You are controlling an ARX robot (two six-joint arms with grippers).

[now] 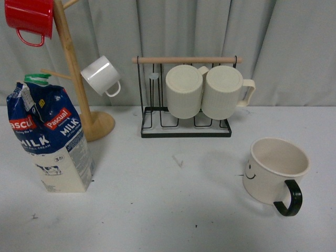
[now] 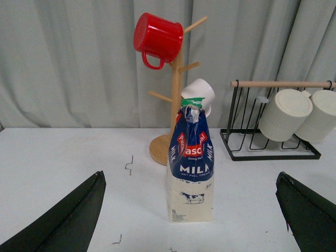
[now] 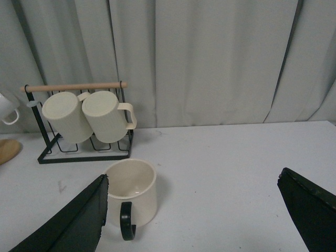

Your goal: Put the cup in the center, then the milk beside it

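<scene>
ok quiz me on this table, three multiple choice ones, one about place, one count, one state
1. Where does the milk stand in the front view?
A. at left, in front of the wooden mug tree
B. on the far right
C. in the centre

2. How many ribbed cream mugs are on the wire rack?
A. one
B. two
C. four

3. How is the cup placed?
A. upside down
B. upright on the table
C. hanging from a peg

Answers:
1 A, it stands just ahead of the tree's base.
2 B, two lie side by side under the rod.
3 B, its open mouth faces up.
</scene>
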